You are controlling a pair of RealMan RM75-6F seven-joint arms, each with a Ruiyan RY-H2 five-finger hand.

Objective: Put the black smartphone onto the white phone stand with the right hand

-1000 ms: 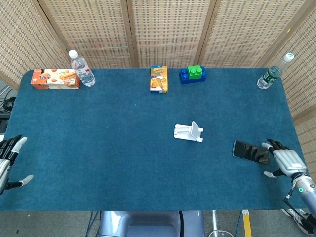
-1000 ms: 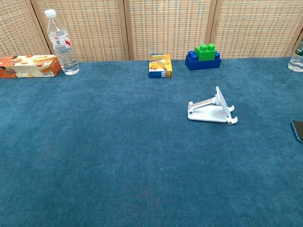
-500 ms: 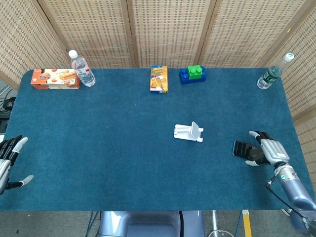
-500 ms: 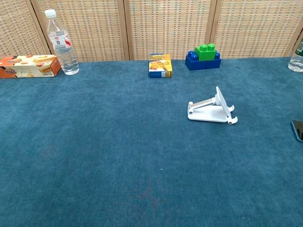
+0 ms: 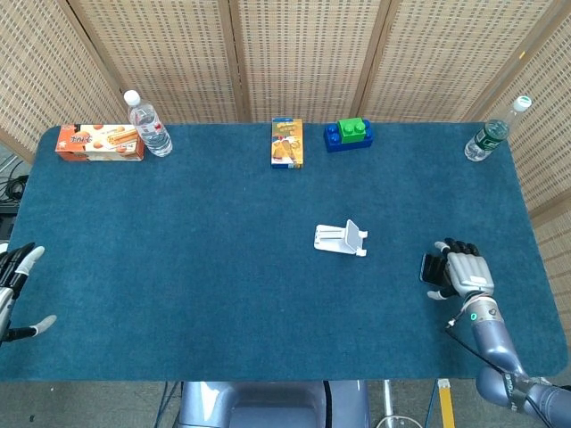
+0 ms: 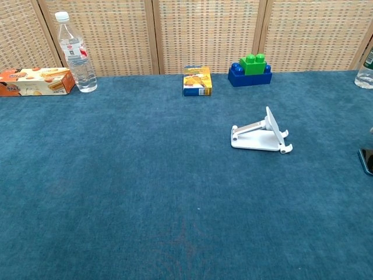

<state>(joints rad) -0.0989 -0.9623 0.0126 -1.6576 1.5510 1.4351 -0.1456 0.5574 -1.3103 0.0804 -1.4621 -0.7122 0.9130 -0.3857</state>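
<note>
The black smartphone (image 5: 431,267) lies flat on the blue table (image 5: 223,267), well to the right of the white phone stand (image 5: 342,238), and is mostly hidden under the right hand (image 5: 461,272); the chest view catches only its corner at the frame edge. That hand lies palm-down over the phone, fingers together, though whether it grips the phone I cannot tell. The left hand (image 5: 13,290), cut off far left of the stand, has its fingers spread on nothing; woven screens (image 5: 303,53) back the table.
</note>
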